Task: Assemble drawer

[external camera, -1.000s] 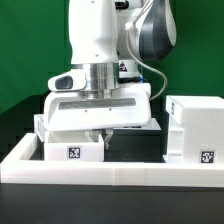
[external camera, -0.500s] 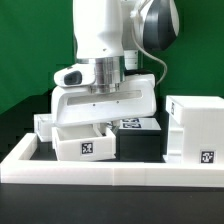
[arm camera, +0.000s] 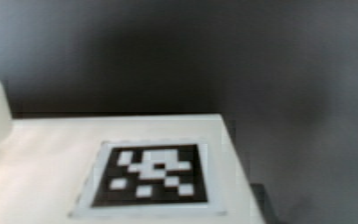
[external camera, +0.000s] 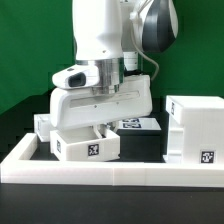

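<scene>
Matte white tray [external camera: 88, 146] — boxy, square-tagged — hanging tilted beneath gripper [external camera: 101, 128], clamped by its right wall; cube-like case [external camera: 195, 128] apart at exterior view's right.

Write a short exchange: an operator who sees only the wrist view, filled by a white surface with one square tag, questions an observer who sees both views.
Operator: Is the gripper holding anything?
Observer: Yes, the gripper is shut on a small tray, which hangs tilted.
Operator: What stands nearby?
Observer: The large case stands at the exterior view's right, apart from the tray.
Operator: Anything else?
Observer: A second tray sits at the exterior view's left, partly hidden by the held one.
</scene>
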### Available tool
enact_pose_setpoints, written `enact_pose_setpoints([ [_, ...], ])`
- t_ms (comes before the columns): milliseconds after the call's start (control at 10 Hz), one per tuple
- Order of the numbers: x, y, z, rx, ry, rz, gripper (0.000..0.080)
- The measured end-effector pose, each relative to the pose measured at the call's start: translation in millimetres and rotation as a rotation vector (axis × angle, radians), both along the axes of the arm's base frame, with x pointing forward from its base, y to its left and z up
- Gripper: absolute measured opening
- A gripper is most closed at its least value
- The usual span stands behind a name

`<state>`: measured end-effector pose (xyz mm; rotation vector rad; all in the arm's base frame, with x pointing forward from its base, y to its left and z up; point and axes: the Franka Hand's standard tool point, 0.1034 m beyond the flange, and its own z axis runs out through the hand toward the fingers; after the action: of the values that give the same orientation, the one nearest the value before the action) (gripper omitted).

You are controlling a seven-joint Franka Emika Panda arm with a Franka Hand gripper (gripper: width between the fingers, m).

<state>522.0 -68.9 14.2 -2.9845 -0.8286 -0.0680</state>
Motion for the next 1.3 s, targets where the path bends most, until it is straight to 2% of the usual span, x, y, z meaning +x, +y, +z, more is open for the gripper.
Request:
enact_pose_setpoints([
  [300,-0.1,5.8,1.8,-0.024,0.002,0.234,0.0041],
  [800,-2.5,-0.6,-1.0,-0.045,0.002,0.528,0.0041],
  [1300,3.4,13.6,1.9,-0.072,0.015,0.81,0.0041],
])
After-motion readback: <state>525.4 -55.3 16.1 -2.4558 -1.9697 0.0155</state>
